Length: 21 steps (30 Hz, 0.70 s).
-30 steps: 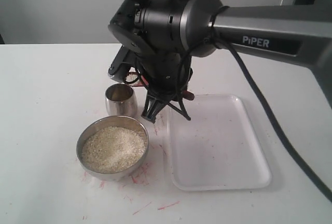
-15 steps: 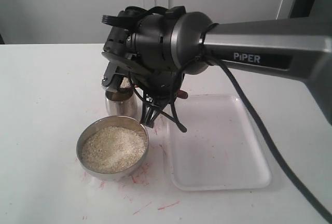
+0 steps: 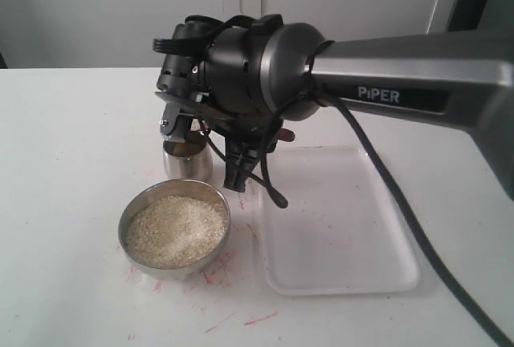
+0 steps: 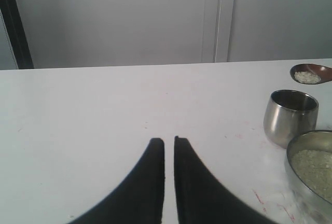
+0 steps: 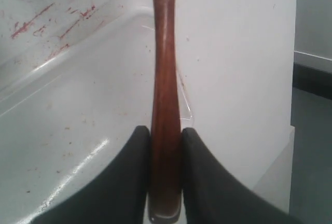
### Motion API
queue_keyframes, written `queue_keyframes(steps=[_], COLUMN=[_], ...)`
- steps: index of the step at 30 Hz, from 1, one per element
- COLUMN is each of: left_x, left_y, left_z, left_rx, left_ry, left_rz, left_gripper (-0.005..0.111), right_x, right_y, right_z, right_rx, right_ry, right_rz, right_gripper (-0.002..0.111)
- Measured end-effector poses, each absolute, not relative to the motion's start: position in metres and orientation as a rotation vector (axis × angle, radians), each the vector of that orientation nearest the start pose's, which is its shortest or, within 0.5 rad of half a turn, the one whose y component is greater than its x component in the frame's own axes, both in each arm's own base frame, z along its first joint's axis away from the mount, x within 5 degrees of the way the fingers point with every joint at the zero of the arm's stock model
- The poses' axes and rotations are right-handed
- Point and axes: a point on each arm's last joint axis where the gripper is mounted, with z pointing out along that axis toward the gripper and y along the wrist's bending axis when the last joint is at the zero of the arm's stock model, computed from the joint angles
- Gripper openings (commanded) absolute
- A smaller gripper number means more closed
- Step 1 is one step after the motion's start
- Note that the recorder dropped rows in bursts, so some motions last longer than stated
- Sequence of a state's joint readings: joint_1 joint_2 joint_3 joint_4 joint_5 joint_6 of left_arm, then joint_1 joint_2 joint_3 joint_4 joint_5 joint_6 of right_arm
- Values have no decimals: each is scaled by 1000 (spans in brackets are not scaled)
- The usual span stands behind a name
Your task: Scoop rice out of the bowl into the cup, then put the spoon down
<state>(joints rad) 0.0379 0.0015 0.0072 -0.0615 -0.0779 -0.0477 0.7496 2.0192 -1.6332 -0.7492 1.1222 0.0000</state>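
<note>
The steel bowl (image 3: pixel 161 269) stands on the white table, filled with rice (image 3: pixel 175 230). Just behind it is the small steel cup (image 3: pixel 187 162), also in the left wrist view as the cup (image 4: pixel 290 117). My right gripper (image 5: pixel 166 130) is shut on the slim handle of the wooden spoon (image 5: pixel 165 68). The spoon's head (image 4: pixel 311 73) hovers level just above and beyond the cup's rim, carrying a small heap of rice (image 4: pixel 307 77). The right wrist hides the head in the exterior view. My left gripper (image 4: pixel 169 140) is shut on nothing, high over bare table, away from the cup.
A clear plastic tray (image 3: pixel 337 226) lies to the right of the bowl and cup, under the right arm's cable. Red marks streak the table near the bowl and the tray's near edge.
The right arm has shifted left and its wrist has turned, bringing the spoon over the cup. Bowl, cup and tray have stayed in place.
</note>
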Motion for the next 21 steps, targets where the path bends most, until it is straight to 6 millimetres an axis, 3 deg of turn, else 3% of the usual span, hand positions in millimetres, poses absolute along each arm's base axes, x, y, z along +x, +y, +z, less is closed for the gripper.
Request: queue_keyframes(steps=[21], left_x=[56], left_y=[3], left_z=[218], left_rx=[-108], left_ry=[1411], left_rz=[-55], left_gripper=[14], right_x=[345], right_y=[255], right_z=[247], right_rx=[-1357], right_ry=[2147], right_rz=[-980], right_gripper=[0])
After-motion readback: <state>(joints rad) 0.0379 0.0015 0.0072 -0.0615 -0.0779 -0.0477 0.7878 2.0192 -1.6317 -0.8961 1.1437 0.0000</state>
